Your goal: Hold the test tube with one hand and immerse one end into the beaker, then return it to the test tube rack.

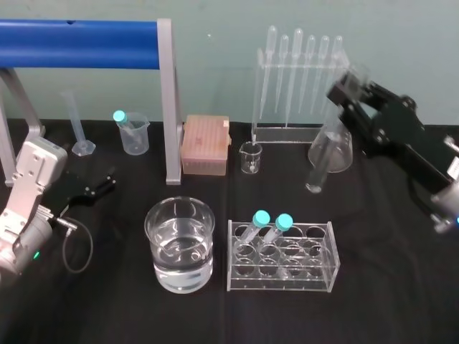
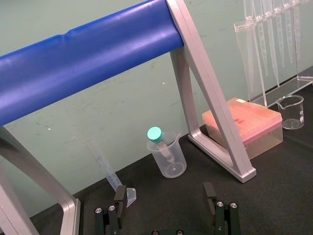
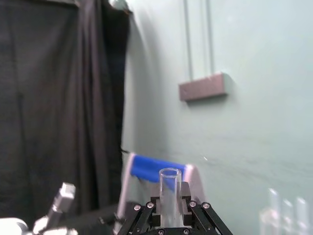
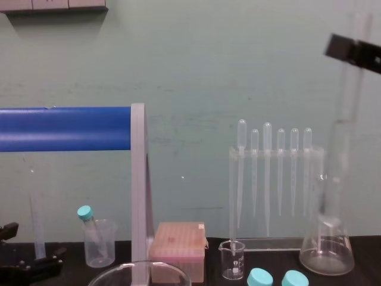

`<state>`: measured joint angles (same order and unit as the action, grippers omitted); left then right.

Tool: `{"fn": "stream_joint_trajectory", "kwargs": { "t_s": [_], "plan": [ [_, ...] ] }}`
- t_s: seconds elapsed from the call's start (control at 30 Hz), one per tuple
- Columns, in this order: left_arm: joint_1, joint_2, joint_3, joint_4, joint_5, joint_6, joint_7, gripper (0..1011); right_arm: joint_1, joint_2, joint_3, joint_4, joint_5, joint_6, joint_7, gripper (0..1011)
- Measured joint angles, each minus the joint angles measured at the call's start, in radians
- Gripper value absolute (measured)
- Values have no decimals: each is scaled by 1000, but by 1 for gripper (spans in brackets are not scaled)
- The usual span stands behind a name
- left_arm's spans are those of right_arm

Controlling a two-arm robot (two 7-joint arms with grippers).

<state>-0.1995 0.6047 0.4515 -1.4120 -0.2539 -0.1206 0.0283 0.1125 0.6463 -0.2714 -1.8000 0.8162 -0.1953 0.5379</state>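
My right gripper (image 1: pixel 349 89) is raised at the right rear of the table, shut on the test tube (image 1: pixel 323 159), a long clear glass tube that hangs tilted in front of the conical flask. In the right wrist view its open rim (image 3: pixel 169 172) stands up between the fingers (image 3: pixel 185 193). The chest view shows the tube (image 4: pixel 344 113) nearly upright under the black gripper (image 4: pixel 353 51). The beaker (image 1: pixel 180 244), wide and holding water, stands at front centre. The clear test tube rack (image 1: pixel 282 256) sits to its right. My left gripper (image 1: pixel 100 184) rests open at the far left.
Two teal-capped tubes (image 1: pixel 269 224) lean in the rack. At the back stand a pipette stand (image 1: pixel 297 86), conical flask (image 1: pixel 332 149), small glass beaker (image 1: pixel 251 157), pink tip box (image 1: pixel 206 145), plastic beaker with a capped tube (image 1: pixel 133 132), graduated cylinder (image 1: pixel 77 125) and a blue-barred frame (image 1: pixel 169 107).
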Motion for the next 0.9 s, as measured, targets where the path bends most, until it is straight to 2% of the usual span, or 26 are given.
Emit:
{"fn": "stream_joint_trajectory", "kwargs": {
  "t_s": [0.1, 0.27, 0.43, 0.7, 0.9],
  "plan": [
    [0, 0, 0, 0, 0, 0, 0, 1000, -38, 23, 24, -22, -15, 25, -31, 227],
    [0, 0, 0, 0, 0, 0, 0, 1000, -53, 30, 33, -14, -26, 52, -38, 227],
    [0, 0, 0, 0, 0, 0, 0, 1000, -37, 19, 21, 30, -35, 78, -16, 227],
    [0, 0, 0, 0, 0, 0, 0, 1000, 20, -13, -20, 120, -49, 113, 40, 227],
    [0, 0, 0, 0, 0, 0, 0, 1000, 34, -20, -33, 146, -55, 123, 51, 227]
  ]
}}
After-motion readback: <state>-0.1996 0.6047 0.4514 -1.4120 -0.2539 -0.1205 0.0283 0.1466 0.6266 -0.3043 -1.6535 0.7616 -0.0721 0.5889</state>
